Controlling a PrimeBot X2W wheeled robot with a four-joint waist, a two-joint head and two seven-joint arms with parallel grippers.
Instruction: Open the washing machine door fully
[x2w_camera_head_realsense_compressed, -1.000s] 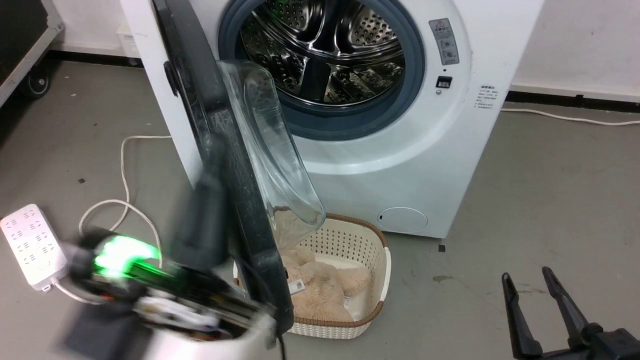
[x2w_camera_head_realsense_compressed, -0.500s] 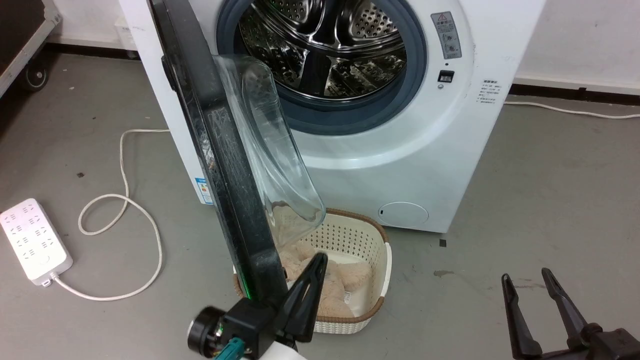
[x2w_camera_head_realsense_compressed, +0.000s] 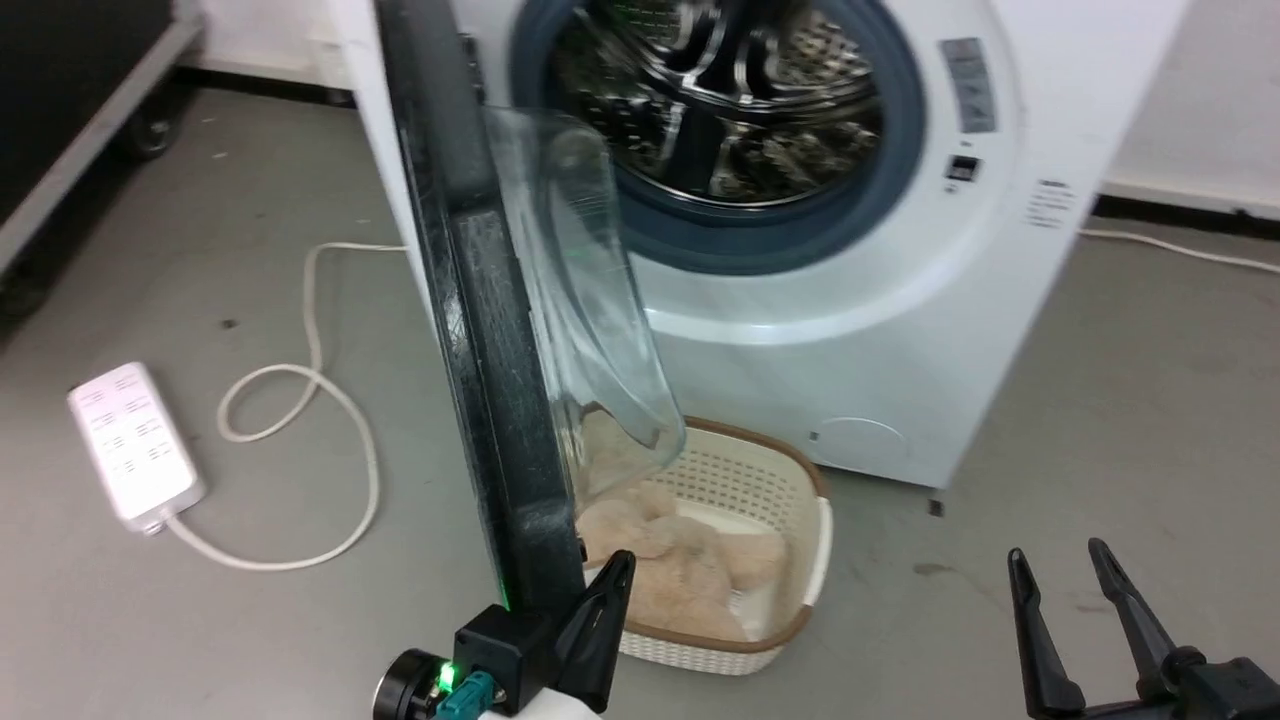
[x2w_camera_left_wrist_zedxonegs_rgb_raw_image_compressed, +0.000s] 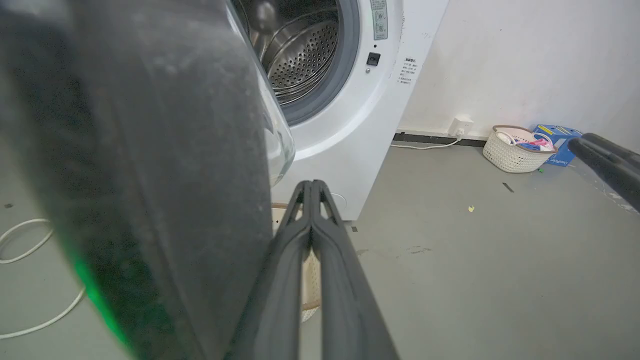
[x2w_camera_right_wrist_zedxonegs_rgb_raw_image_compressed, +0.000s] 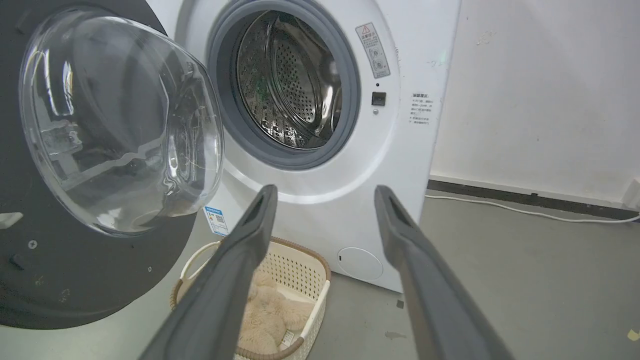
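Observation:
The washing machine door (x2w_camera_head_realsense_compressed: 480, 330) stands swung out from the white washing machine (x2w_camera_head_realsense_compressed: 860, 330), seen edge-on, with its clear glass bowl (x2w_camera_head_realsense_compressed: 585, 300) facing the steel drum (x2w_camera_head_realsense_compressed: 730, 110). My left gripper (x2w_camera_head_realsense_compressed: 619, 566) is shut on nothing, low beside the door's bottom edge on its inner side. In the left wrist view the left gripper (x2w_camera_left_wrist_zedxonegs_rgb_raw_image_compressed: 311, 186) points past the door (x2w_camera_left_wrist_zedxonegs_rgb_raw_image_compressed: 150, 165), which looms close on the left. My right gripper (x2w_camera_head_realsense_compressed: 1058, 562) hangs open at the lower right, apart from the machine. In the right wrist view the right gripper (x2w_camera_right_wrist_zedxonegs_rgb_raw_image_compressed: 325, 192) frames the machine's lower front (x2w_camera_right_wrist_zedxonegs_rgb_raw_image_compressed: 415, 150), with the door's bowl (x2w_camera_right_wrist_zedxonegs_rgb_raw_image_compressed: 120, 135) off to the left.
A cream basket (x2w_camera_head_realsense_compressed: 770, 470) with a beige plush toy (x2w_camera_head_realsense_compressed: 680, 570) sits on the floor under the door. A white power strip (x2w_camera_head_realsense_compressed: 130, 445) and its looped cable (x2w_camera_head_realsense_compressed: 300, 400) lie to the left. A second basket (x2w_camera_left_wrist_zedxonegs_rgb_raw_image_compressed: 515, 150) stands by the far wall.
The left arm, a blur on the door's outer side a second ago, has dropped to the door's bottom edge. The head camera has turned, sliding the whole scene rightward.

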